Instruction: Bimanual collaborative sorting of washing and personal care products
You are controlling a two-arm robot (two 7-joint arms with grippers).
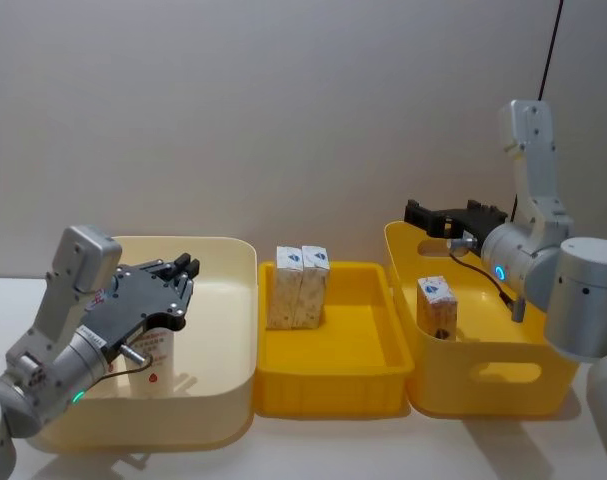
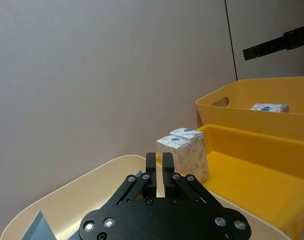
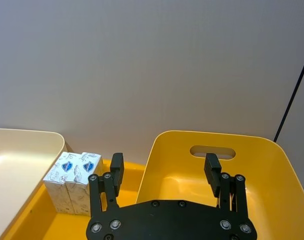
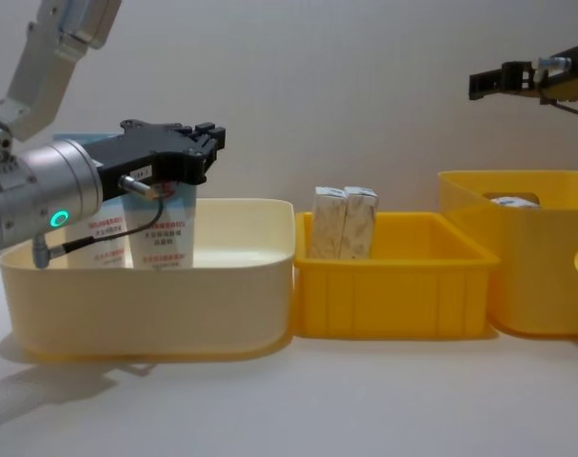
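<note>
head view: cream bin (image 1: 233, 330), yellow tray (image 1: 363, 350), yellow bin (image 1: 483, 375).
left gripper (image 2: 160, 160): over cream bin, fingers pressed together.
right gripper (image 3: 163, 167): over yellow bin, fingers spread.
tubes (image 4: 160, 238): in cream bin.
boxes (image 1: 298, 287): two in yellow tray, one in yellow bin.
step: likely between picks; next, open the left gripper.

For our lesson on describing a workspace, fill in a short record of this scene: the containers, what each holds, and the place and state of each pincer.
Containers: cream bin left; yellow tray middle; handled bin right
Cream bin holds: squeeze tubes, upright, count unclear
Yellow tray holds: two white boxes, upright, side by side
Handled bin holds: one white box
Left arm: left pincer over cream bin, shut, empty
Right arm: right pincer above handled bin, open, empty
</note>
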